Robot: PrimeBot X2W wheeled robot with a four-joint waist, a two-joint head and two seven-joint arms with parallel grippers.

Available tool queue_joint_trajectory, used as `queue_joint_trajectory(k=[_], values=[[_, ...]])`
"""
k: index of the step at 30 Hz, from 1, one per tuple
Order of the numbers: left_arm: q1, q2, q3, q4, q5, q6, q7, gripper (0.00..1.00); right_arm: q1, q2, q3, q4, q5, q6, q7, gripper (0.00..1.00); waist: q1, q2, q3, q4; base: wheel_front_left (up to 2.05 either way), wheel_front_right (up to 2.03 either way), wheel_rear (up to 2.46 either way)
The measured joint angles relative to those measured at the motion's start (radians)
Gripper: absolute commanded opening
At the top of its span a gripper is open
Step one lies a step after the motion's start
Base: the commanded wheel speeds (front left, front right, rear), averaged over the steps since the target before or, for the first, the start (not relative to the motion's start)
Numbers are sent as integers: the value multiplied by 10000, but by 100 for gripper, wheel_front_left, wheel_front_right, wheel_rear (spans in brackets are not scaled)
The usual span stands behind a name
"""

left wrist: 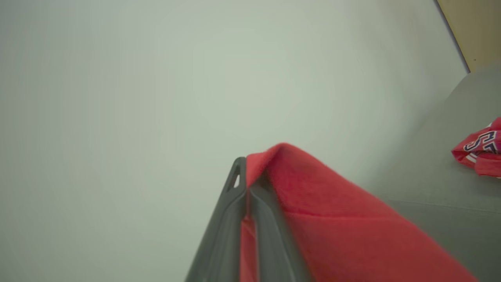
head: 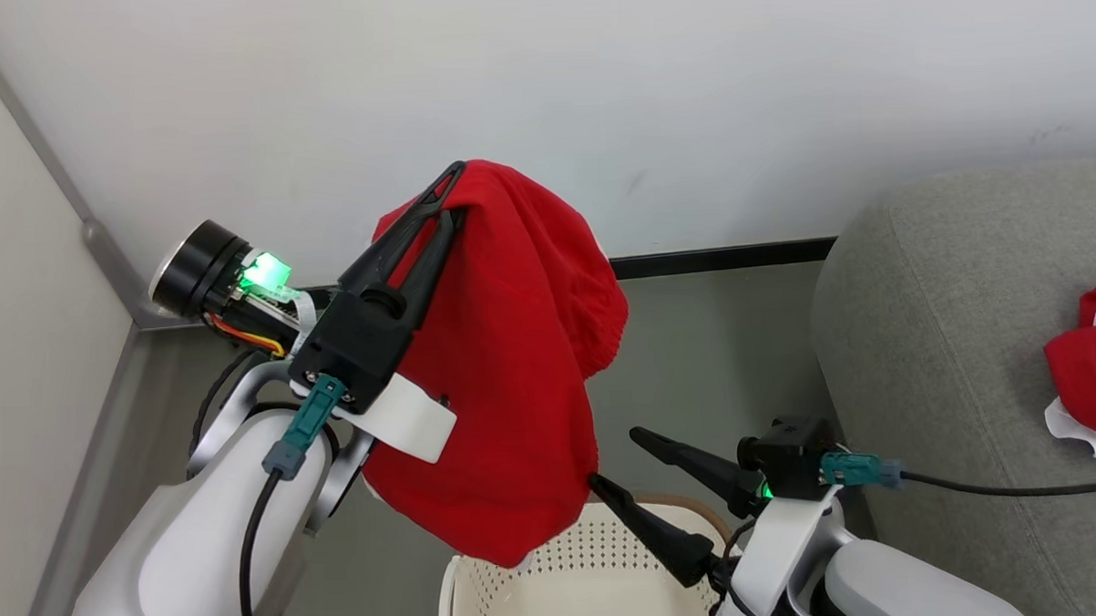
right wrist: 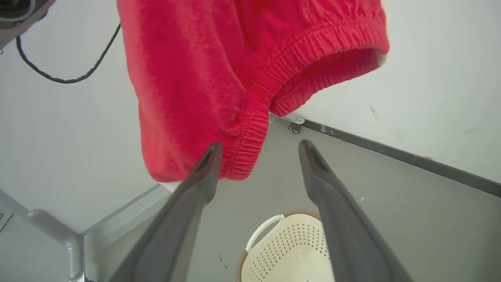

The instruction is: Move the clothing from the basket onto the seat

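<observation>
Left tool: clenched on a fold of the red garment. It is raised high, with the fingers pointing up and away from the robot.
Red garment: hangs free from the pinch point, draped down the right side of the fingers. An elastic band shows along its lower opening in the right wrist view.
Long axis: near vertical, from the pinch point down to the lower edge.
Basket: stands on the floor directly below the hanging garment. The right wrist view shows a clear gap between the two.
Right tool: released, jaws wide apart, grasping nothing. Its tips sit just beside the garment's lower edge; contact cannot be told.
Seat: lies to the robot's right of the garment, well apart from it, with bare floor between.
Second red garment: lies on the seat near its far right.
Governing relation: the load hangs on the left arm, while the right arm is nearer the seat. The transfer probably calls for a handover to the right tool.
Risk: the hanging tail may snag on the right tool's spread fingers.
</observation>
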Motion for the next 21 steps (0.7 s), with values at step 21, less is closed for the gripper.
queue_joint_trajectory(k=[21], values=[[-360,-270,-458,-897,0,-257,681,0,-1443,-1542,2623,-1229,2807,0,73,100,0,0,-360,714,0,0,0]])
